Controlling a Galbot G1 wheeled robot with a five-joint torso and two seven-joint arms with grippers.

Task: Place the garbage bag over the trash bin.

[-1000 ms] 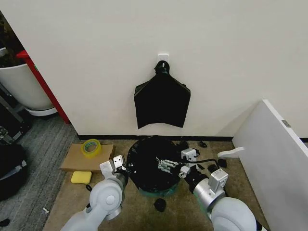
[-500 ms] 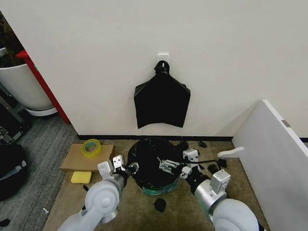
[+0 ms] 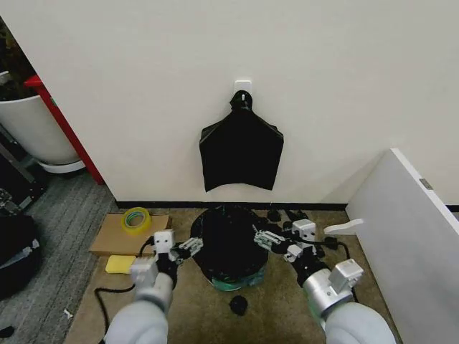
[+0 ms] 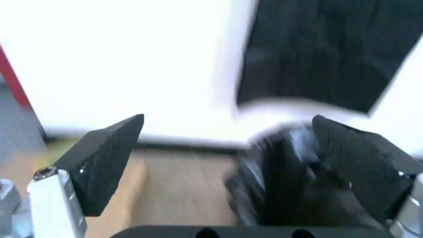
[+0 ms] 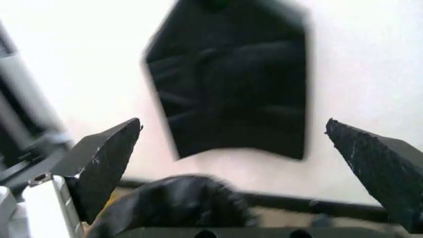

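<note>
Two grippers out, one on each side of the trash bin (image 3: 231,276). My left gripper (image 3: 188,249) sits just off the bin's left edge, fingers spread apart, nothing between them. In the left wrist view the two dark fingers (image 4: 106,163) stand wide, with wall, floor and a blurred black mass between them. My right gripper (image 3: 271,241) sits just off the bin's right edge, also spread, also holding nothing; the right wrist view shows its fingers (image 5: 106,163) far apart.

Garbage bag (image 3: 228,236): glossy, crinkled black plastic, draped over the rim of the bin and lining it, with the top open. It hangs down the sides; only the pale green base of the bin shows beneath it on the near side. Bin stands on the carpet just in front of the wall.

On the wall beyond the bin, a flat black bundle (image 3: 242,148) with a gathered top hangs from a white hook (image 3: 243,86); it also appears in the right wrist view (image 5: 231,94). Small black scraps lie on the floor: one (image 3: 238,304) near the bin's base, several more (image 3: 274,214) far right of it.

Left of the bin: a cardboard sheet (image 3: 115,240) carrying a roll of yellow tape (image 3: 135,218), with a yellow sponge (image 3: 120,264) on its near side. White panel (image 3: 409,236) at the right.
</note>
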